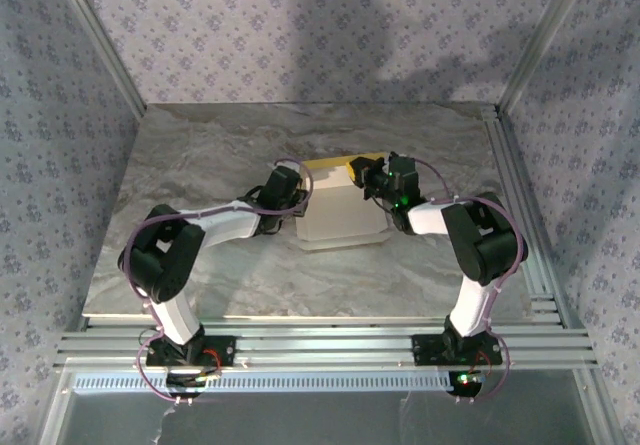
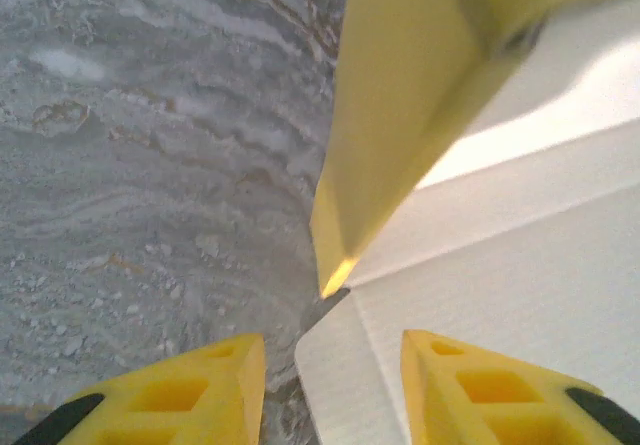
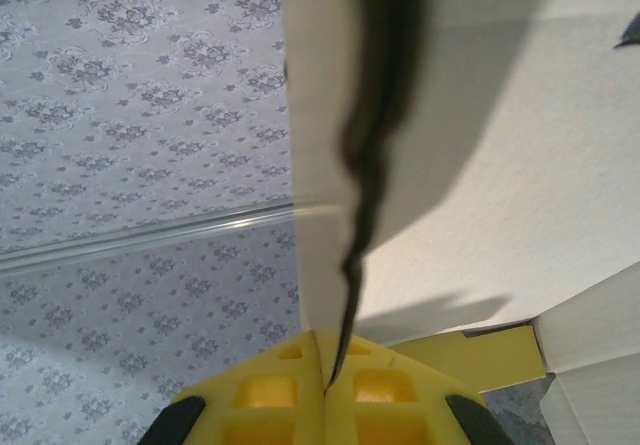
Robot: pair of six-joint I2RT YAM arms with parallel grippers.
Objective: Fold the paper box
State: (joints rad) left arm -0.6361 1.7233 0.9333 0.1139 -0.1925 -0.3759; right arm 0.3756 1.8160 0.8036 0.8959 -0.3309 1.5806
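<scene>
We find the paper box [image 1: 345, 215] at the middle of the desk [image 1: 200, 155], half-formed. At its 9 o'clock, the left gripper [image 2: 332, 350] stands parted astride a white corner [image 2: 345, 390], holding nothing. At 1 o'clock, the right gripper [image 3: 325, 355] pinches a raised panel [image 3: 500, 115]. Wall-raising, we judge; next, the left needs a fresh flap grip.

The paper box [image 1: 343, 215] lies on the table [image 1: 200, 145], one corner between the left gripper [image 2: 330, 365] jaws, one flap pinched between the right gripper [image 3: 325, 385] jaws.

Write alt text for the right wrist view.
The right gripper, yellow fingers shut, pinches the thin edge of the paper box, whose white panel rises across the right of the frame. A patterned wall lies behind at left.
</scene>
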